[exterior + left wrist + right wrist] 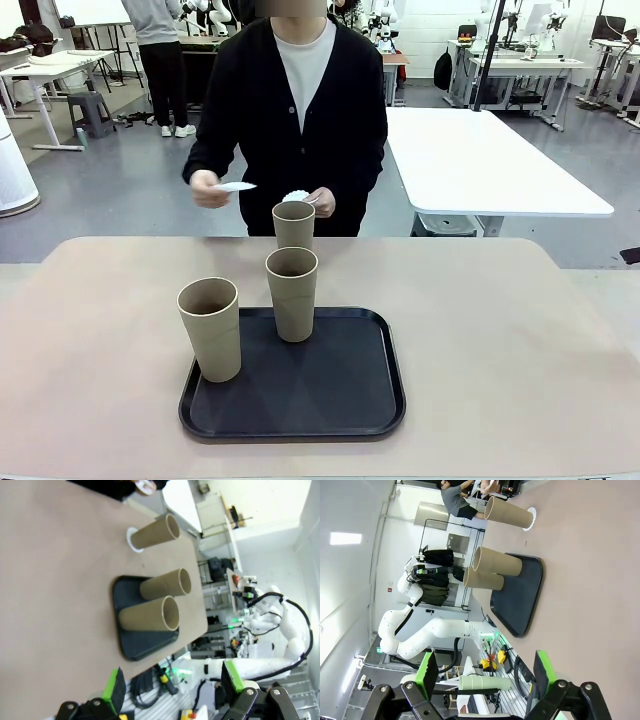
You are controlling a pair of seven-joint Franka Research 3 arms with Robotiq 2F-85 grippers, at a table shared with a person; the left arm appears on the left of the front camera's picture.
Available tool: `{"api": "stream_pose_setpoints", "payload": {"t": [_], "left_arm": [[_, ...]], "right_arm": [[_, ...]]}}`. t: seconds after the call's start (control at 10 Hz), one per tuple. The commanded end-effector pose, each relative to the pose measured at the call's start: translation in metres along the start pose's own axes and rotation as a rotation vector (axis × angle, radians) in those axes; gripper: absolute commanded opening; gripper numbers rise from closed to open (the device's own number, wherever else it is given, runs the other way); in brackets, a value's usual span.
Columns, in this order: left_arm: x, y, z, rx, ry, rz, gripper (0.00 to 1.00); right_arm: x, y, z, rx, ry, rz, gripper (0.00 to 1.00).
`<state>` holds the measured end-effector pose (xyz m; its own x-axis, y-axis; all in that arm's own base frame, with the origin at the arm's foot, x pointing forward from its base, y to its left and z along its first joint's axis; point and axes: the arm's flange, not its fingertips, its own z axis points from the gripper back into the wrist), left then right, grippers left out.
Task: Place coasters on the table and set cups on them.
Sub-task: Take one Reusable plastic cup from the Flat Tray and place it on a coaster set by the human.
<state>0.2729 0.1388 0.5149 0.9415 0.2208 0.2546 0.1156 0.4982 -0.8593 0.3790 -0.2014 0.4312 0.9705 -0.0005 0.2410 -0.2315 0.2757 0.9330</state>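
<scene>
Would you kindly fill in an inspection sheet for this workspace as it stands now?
Surface: beige table, carrying a black tray.
Job's things: near cup and middle cup stand on the tray; far cup stands on a placed coaster on the table; the person holds white held coasters in both hands.
Clutter: nothing seen.
End effectors: left end effector open, holding nothing; right end effector open, holding nothing.
Cables: black cables beyond the table's edge.
Surroundings: person at the far side; white table behind.

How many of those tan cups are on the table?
3 cups: two on the black tray, front-left and rear; the third beyond it on a white doily.
</scene>
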Motion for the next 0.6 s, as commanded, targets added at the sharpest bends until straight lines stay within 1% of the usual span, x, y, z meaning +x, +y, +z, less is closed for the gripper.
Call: {"api": "stream_pose_setpoints", "payload": {"t": [0.0, 0.5], "left_arm": [[0.0001, 0.0012, 0.0007, -0.014, -0.009, -0.020, 1.00], [0.0001, 0.0012, 0.0007, -0.014, -0.009, -0.020, 1.00]], "right_arm": [[0.0030, 0.0011, 0.0025, 0.006, 0.008, 0.003, 1.00], [0.0030, 0.0011, 0.0025, 0.006, 0.008, 0.003, 1.00]]}}
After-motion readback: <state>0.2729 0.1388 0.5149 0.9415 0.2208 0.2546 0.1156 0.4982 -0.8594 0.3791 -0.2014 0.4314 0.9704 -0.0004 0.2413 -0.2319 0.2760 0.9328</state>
